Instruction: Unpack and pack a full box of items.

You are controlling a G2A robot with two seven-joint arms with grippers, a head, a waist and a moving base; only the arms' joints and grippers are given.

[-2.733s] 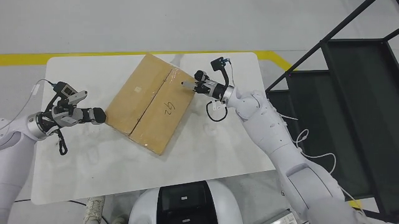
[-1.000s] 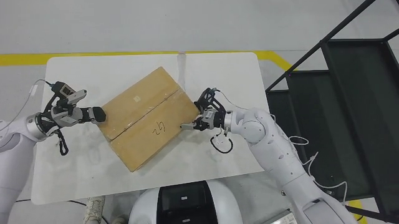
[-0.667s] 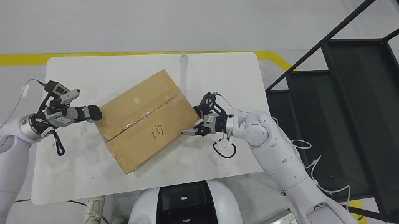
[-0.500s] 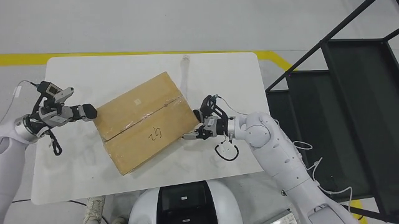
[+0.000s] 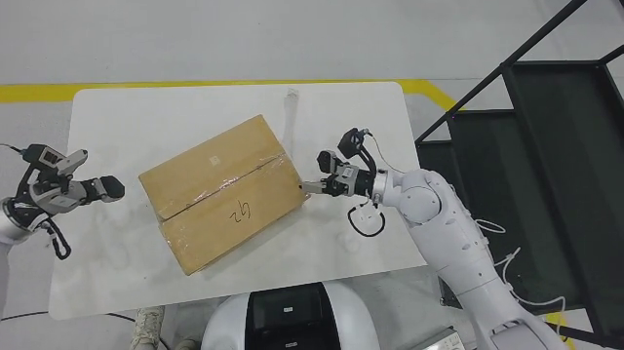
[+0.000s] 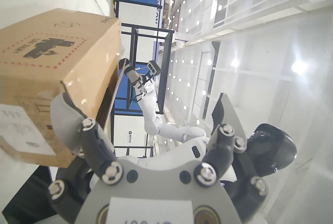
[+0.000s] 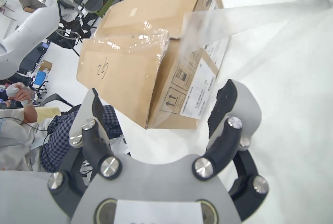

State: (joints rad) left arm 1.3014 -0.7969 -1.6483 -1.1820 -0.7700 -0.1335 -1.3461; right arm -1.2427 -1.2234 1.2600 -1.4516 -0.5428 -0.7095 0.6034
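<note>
A closed cardboard box [image 5: 219, 194] lies slantwise in the middle of the white table [image 5: 361, 116]. Its top seam is covered with crinkled clear tape [image 7: 145, 37], and a loose strip of tape [image 7: 247, 17] trails off the box across the table. My right gripper [image 5: 310, 187] is at the box's right-hand corner, open, with the corner of the box [image 7: 156, 71] just ahead of its fingers [image 7: 231, 97]. My left gripper [image 5: 114, 188] hovers open a short way off the box's left end [image 6: 52, 53], holding nothing.
Bare table surrounds the box, with more room at the right. A black metal stair frame [image 5: 526, 126] stands just past the table's right edge. A yellow floor line [image 5: 146, 87] runs behind the table.
The box has been turned and shifted slightly left. My left gripper has drawn back leftwards off the box's end. My right gripper has stayed by the right corner, its wrist rotated.
</note>
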